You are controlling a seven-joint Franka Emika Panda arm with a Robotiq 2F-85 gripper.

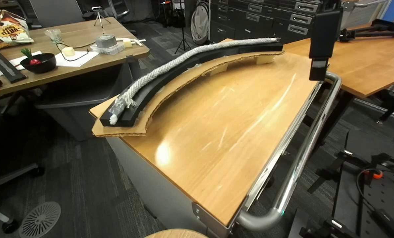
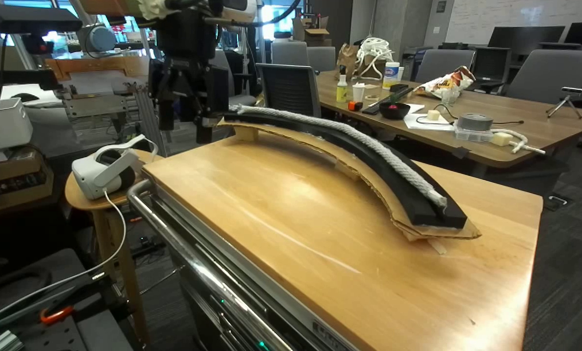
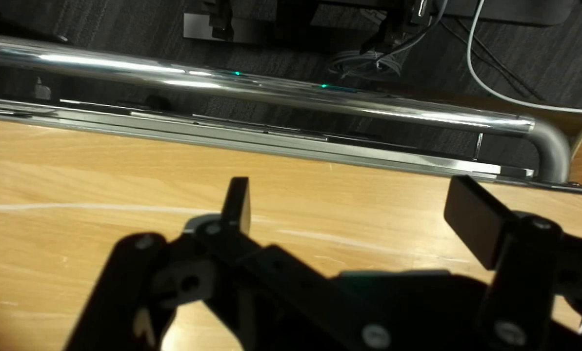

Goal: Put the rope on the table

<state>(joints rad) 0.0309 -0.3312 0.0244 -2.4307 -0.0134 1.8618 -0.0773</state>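
Note:
The rope (image 1: 170, 65) is a thick pale grey-white cord. It lies in a curve along the top of a wide black curved strip (image 1: 150, 94), raised above the table (image 1: 223, 132). In an exterior view the rope (image 2: 371, 143) also follows the strip (image 2: 398, 185), with a frayed end near its front tip. My gripper (image 2: 186, 126) hangs above the table's edge by the rail, apart from the rope. In the wrist view the gripper (image 3: 351, 209) is open with nothing between its fingers. Bare table (image 3: 100, 165) lies beneath it, and the rope is out of that view.
A brown cardboard ledge (image 1: 170, 92) on small blocks carries the black strip. A thick metal rail (image 1: 302, 158) runs along the table's edge. A stool with a white headset (image 2: 108, 168) stands beside it. A cluttered desk (image 1: 94, 29) stands beyond.

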